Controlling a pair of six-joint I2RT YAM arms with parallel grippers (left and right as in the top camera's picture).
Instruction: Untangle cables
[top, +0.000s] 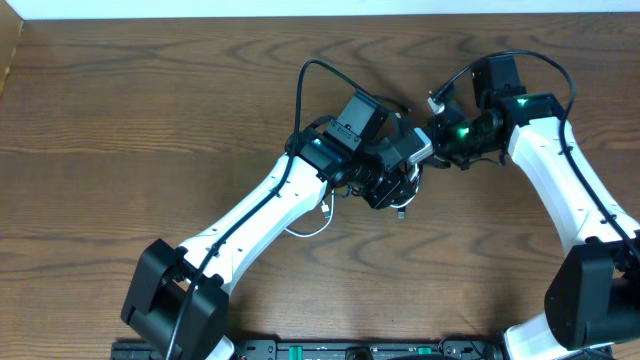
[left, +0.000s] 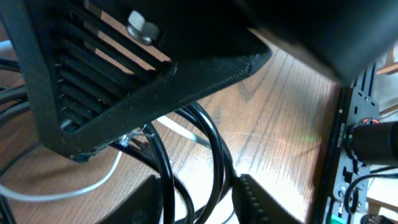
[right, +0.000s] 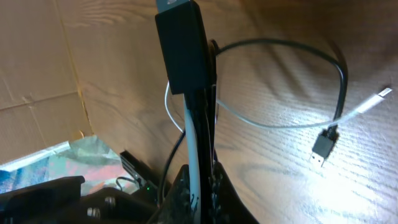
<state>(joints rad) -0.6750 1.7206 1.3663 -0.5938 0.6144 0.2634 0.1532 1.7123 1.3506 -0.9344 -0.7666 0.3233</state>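
Centre of the brown wood-grain table: the left gripper has its fingers apart with loops of thin black cable between them; cannot tell whether they pinch. Just right and farther, the right gripper is clamped on a thin black cable. The black USB plug hangs in the air.

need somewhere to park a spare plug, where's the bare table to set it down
Bare table: the whole left side, from the left arm out to the edge, and the near patch between it and the right arm. Crowded at centre-right, where the arms meet over the cables.
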